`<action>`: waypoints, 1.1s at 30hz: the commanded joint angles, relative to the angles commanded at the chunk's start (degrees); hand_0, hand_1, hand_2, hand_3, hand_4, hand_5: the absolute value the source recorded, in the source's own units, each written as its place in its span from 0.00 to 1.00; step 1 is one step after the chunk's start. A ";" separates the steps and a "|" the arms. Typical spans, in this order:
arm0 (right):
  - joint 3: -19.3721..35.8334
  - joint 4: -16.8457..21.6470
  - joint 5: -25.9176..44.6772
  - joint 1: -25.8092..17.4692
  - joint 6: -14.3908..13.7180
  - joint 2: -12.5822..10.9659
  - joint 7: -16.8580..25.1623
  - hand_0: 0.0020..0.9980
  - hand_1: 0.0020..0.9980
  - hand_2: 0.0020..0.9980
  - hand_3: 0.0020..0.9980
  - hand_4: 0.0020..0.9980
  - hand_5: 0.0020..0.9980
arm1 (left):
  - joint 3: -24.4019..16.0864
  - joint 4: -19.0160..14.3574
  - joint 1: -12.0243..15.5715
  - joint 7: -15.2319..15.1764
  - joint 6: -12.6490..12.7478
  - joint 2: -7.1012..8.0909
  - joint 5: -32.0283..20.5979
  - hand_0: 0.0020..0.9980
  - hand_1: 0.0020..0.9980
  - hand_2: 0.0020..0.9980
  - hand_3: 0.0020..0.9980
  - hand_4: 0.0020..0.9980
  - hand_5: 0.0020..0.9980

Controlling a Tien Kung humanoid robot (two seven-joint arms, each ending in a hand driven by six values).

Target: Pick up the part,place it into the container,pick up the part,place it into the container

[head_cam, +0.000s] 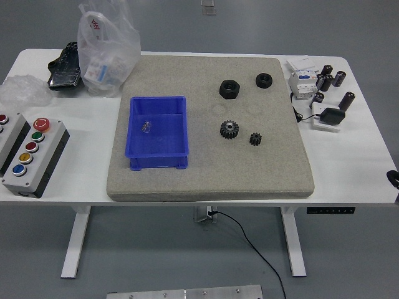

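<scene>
I see four black parts on the felt mat [206,174]: two hex nuts [229,89] far, a large toothed gear [229,129] and a small gear [255,139] nearer, all right of the blue plastic bin [157,132]. Only a dark tip of my right hand [393,177] shows; I cannot tell its finger state. The small gear's teeth could slip from my fingertips, I reckon.

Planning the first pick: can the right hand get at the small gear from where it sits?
Probably yes. Only a dark tip shows at the table's right edge, and nothing stands between it and the small gear on the mat.
</scene>
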 joint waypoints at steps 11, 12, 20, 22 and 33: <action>-12.82 -3.53 -19.24 10.34 6.13 -2.28 -18.54 0.29 0.54 0.72 0.72 0.71 0.36 | -0.24 0.00 0.56 0.59 0.28 -0.21 0.04 0.74 0.65 0.61 0.72 0.74 0.55; -14.81 -4.43 -21.65 11.86 8.14 -2.52 -20.95 0.29 0.54 0.72 0.72 0.71 0.36 | -0.14 0.00 0.48 0.55 0.26 -0.16 -0.06 0.74 0.65 0.61 0.72 0.74 0.55; -30.71 -12.50 -33.36 23.02 22.78 -0.66 -26.41 0.29 0.55 0.76 0.75 0.72 0.34 | 0.44 0.00 0.01 0.55 0.08 -0.05 -0.66 0.74 0.65 0.61 0.72 0.74 0.55; -34.73 -14.21 -32.70 25.70 25.97 0.26 -26.41 0.29 0.55 0.78 0.78 0.73 0.35 | 0.23 0.00 0.16 0.77 0.14 -0.10 -0.47 0.74 0.65 0.61 0.72 0.74 0.55; -52.34 -19.52 -21.96 30.76 31.63 2.55 -26.41 0.28 0.55 0.80 0.81 0.74 0.35 | 0.39 0.00 0.25 0.79 0.32 0.22 -0.59 0.74 0.65 0.61 0.72 0.74 0.55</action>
